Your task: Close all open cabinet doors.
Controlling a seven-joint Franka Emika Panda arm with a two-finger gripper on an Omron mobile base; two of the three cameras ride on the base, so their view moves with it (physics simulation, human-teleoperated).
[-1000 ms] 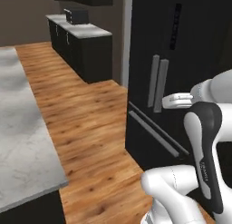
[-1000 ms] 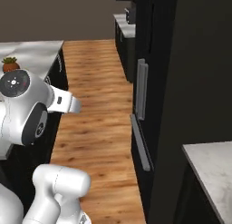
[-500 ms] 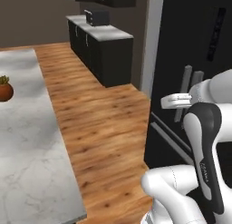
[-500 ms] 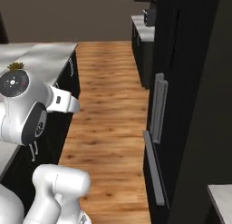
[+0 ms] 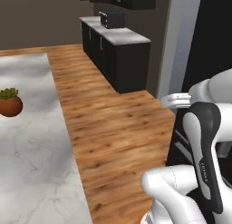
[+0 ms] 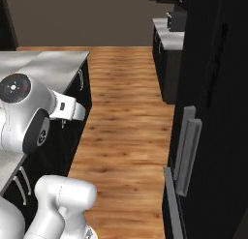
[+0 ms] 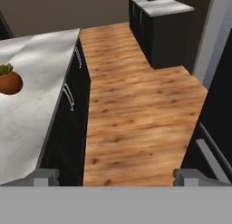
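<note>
Right base view: the cabinet doors (image 6: 167,64) of the dark base run stand far ahead of the gripper, across the wood floor (image 6: 126,112), and look shut from here. Those same doors (image 5: 97,46) show in the left base view, under a pale counter with a black toaster oven (image 5: 112,19) on it. Just to the gripper's right rises a tall black unit (image 6: 213,112) with grey vertical handles (image 6: 188,148).

In the hand view the gripper (image 7: 117,177) has its jaws spread wide, nothing between them, and it hangs over the floor. To its left lies the marble island (image 7: 31,91) with dark fronts and slim handles, and a small potted plant (image 7: 9,80) on top.
</note>
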